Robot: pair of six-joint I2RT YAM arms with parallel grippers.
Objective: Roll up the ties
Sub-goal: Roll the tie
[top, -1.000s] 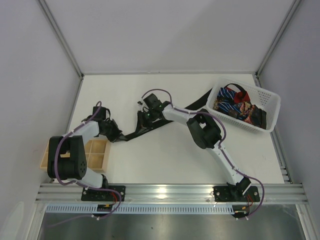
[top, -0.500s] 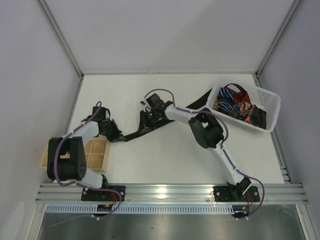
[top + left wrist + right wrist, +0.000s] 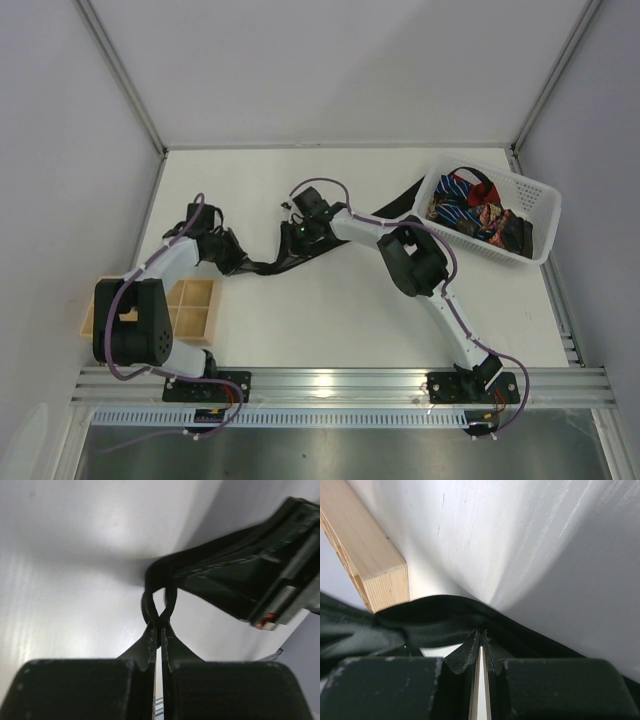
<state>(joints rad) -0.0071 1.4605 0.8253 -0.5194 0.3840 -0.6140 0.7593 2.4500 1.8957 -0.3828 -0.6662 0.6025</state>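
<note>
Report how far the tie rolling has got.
Done: no rolled tie is visible. In hand: the left claw and right claw both pinch the black tie, strung out toward the basket. Remaining: rolling it, plus the ties heaped in that basket.

My left gripper (image 3: 159, 627) pinches a looped end of the black tie (image 3: 172, 572) over the white table (image 3: 70, 580).

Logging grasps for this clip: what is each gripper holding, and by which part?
Both hold the black tie: the left gripper is shut on a small loop near one end, the right gripper pinches a fold partway along its length.
</note>
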